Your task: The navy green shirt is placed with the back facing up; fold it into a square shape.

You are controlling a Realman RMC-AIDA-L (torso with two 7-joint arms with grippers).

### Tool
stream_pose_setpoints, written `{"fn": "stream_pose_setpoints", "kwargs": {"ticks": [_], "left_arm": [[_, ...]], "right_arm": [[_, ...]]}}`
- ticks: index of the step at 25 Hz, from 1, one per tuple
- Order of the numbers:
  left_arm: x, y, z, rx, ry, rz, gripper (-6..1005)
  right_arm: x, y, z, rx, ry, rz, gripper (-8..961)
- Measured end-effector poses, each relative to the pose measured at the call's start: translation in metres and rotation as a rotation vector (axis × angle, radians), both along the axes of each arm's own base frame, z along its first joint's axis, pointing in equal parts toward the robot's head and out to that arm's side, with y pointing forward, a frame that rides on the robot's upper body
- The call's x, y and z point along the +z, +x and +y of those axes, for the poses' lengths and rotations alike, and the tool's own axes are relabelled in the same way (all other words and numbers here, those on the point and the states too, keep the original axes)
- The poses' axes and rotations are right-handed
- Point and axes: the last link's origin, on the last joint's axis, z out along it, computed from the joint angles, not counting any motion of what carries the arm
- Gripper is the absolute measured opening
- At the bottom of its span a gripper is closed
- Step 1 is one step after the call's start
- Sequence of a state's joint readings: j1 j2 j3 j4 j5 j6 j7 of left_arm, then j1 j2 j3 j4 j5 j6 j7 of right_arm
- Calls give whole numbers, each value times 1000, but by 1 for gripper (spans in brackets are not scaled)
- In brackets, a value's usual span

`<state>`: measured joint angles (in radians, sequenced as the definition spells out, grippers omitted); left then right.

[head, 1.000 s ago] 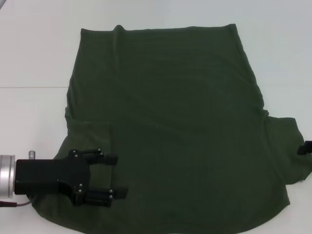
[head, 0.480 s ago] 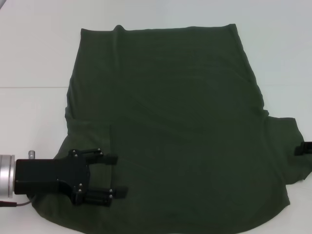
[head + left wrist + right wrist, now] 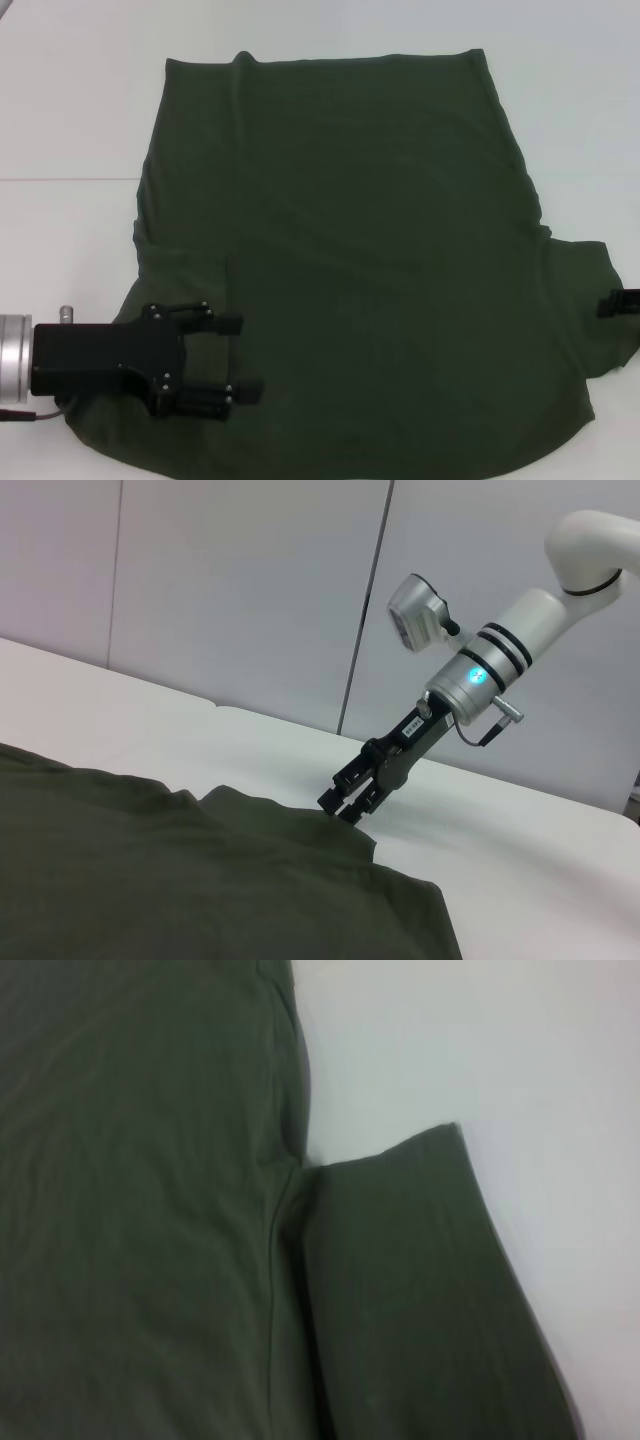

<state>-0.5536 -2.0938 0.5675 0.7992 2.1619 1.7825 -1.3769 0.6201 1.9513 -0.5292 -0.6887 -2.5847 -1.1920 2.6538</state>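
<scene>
At your left, the left end effector (image 3: 238, 358) reaches in over the near left part of the navy green shirt (image 3: 350, 260), above the folded-in sleeve area, its two black fingers (image 3: 228, 324) spread apart with nothing between them. The shirt itself lies flat across the white tabletop (image 3: 70, 110), plain side up, hem at the far edge and shoulders toward you; its left side shows a crease where cloth overlaps. Moving right, the body of the shirt is smooth with faint wrinkles, and the right sleeve (image 3: 590, 300) sticks out toward the edge. There you see the right end effector (image 3: 345, 802) at the sleeve's outer edge, only a black tip showing in the head view; in the left wrist view its fingers sit low at the cloth's edge, close together, but you cannot tell whether they pinch the fabric.
</scene>
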Motion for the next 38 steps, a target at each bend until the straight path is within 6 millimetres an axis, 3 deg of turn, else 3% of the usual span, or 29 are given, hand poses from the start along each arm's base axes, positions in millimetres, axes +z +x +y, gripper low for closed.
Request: {"fn": "stream_pose_setpoints", "kwargs": {"ticks": [21,32,38], "left_arm": [[0,1,2,3,12,-6,902],[1,2,3,-1,20,-13,902],[1,2,4,1,27,-9,902]], "right_arm": [[0,-3,2,-3,0,9,775],[0,-4,3,0,-8,1,333],[1,-4,3,-1,-7,0,191]]}}
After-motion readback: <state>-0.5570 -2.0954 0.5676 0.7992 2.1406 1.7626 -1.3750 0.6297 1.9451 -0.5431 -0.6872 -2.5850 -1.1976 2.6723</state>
